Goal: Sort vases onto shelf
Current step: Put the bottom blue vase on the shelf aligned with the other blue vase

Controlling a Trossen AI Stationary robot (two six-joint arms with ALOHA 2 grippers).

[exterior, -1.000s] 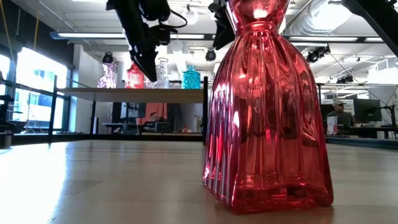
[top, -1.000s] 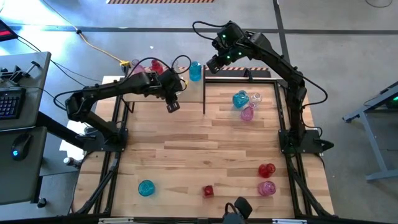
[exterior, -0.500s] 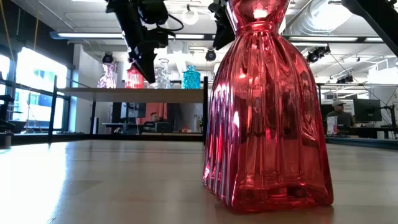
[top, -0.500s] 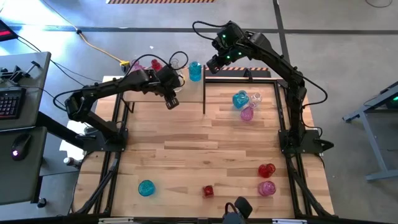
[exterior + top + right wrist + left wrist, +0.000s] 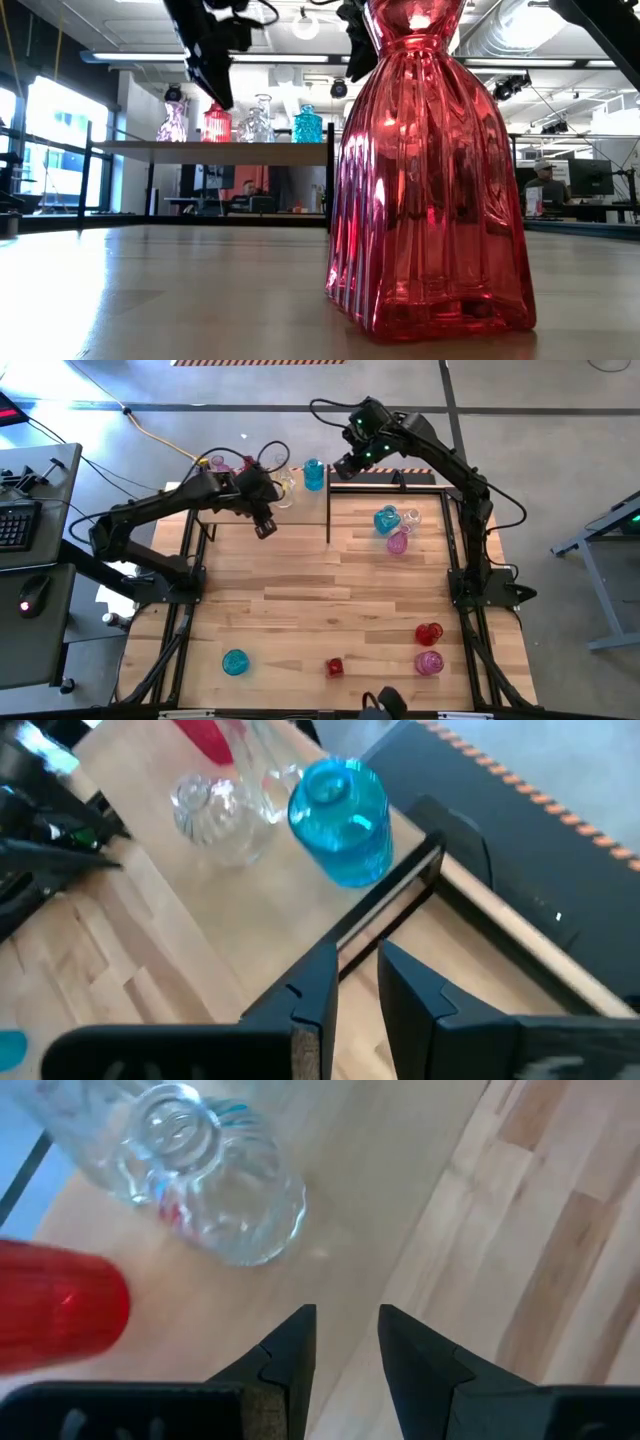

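As you look down from above, your left gripper (image 5: 265, 527) hangs just off the near edge of the shelf (image 5: 310, 508), holding nothing. Its two fingers (image 5: 290, 1355) stand a little apart, with only a narrow gap between them. Straight ahead of these fingers a clear vase (image 5: 215, 1190) stands upright on the shelf, and the red vase (image 5: 55, 1315) is just beside it, to one side of the gripper.

From table height you see five vases in a row on the shelf: the pink vase (image 5: 172, 121), then the red one, two clear ones and the teal vase (image 5: 307, 125).

Your right gripper (image 5: 345, 463) waits above the far right corner of the shelf, close to the teal vase. Its fingers (image 5: 305, 990) are also slightly apart and carry nothing.

Away from both grippers, more vases remain on the tabletop (image 5: 300, 610). A blue vase (image 5: 386, 520) stands together with a clear one and a pink one to the right of the shelf. At the near edge there are a second teal vase (image 5: 235, 662), a square red vase (image 5: 335, 667), a round red vase (image 5: 429, 633) and another pink vase (image 5: 429, 662)
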